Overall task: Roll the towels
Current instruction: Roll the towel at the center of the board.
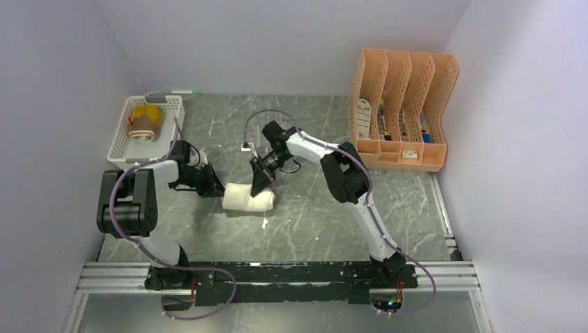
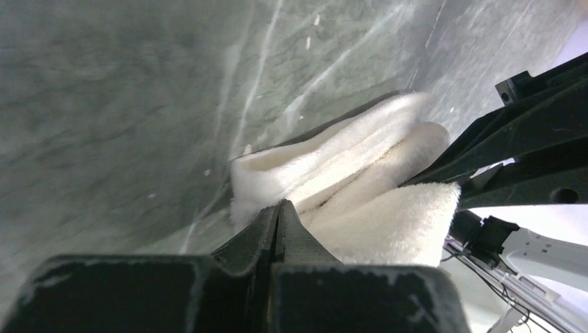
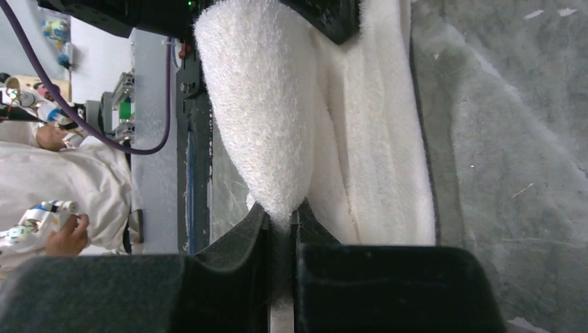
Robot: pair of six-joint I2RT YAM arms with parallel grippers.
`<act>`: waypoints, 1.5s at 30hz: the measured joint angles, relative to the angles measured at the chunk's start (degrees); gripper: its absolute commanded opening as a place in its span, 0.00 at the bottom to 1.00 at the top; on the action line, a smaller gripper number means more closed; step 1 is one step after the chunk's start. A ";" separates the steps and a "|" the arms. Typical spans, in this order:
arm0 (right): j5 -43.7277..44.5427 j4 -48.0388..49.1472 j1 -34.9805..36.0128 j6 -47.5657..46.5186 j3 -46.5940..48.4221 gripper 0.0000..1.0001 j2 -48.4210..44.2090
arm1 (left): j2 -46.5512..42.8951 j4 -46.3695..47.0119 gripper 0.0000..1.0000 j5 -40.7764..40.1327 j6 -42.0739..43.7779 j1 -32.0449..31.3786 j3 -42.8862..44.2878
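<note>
**Two pinches on the white towel [image 1: 247, 198]**

Both grippers sat at the white towel, which lay loosely bunched mid-table [image 1: 312, 229], between the arms. The right gripper [image 3: 281, 216] was clenched on a thick fold of pile at the towel's right end. The left gripper [image 2: 279, 214] was closed tight with its tips against the towel's left edge. Whether any cloth was caught between them could not be told.

The yellow towel [image 1: 145, 123] lay rolled in the basket [image 1: 121, 142] at far left, well apart, so by my reading half the task was done.

The white towel looked light, soft and floppy, with a grippy terry surface. It would likely sag and unroll if let go, but would not slip easily. A hold on a hem or corner, through few layers, should turn it best. A pinch on the bulk risked dragging the whole bundle.
</note>
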 measured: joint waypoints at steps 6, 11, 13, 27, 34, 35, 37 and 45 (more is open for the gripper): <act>-0.85 0.33 -0.42 2.56 2.54 0.00 2.89 | -3.21 -3.61 0.07 -3.69 1.90 3.54 1.22; -0.72 0.11 -0.52 4.37 4.83 0.00 4.09 | -10.38 -6.25 0.07 -6.99 2.14 6.51 2.60; -0.37 0.13 -0.50 5.05 6.21 0.00 4.44 | -13.51 -6.58 0.07 -7.28 2.14 6.88 3.93; -1.36 0.61 -0.07 8.13 11.69 0.00 8.98 | -19.45 -2.54 0.07 4.98 -0.81 2.19 1.44; -2.84 1.29 -0.24 10.29 12.68 0.00 10.80 | -18.21 4.17 0.07 7.54 -5.18 -4.79 -2.91; -3.08 1.42 -0.28 10.67 12.83 0.00 11.04 | -17.62 4.94 0.07 7.48 -5.73 -4.79 -3.52; -3.41 1.49 -0.35 11.13 13.16 0.00 11.39 | -15.87 5.97 0.07 6.69 -6.36 -4.79 -4.28; -2.84 1.95 -0.42 12.02 13.18 0.48 11.45 | -9.64 9.22 0.07 0.13 -9.09 -4.50 -5.86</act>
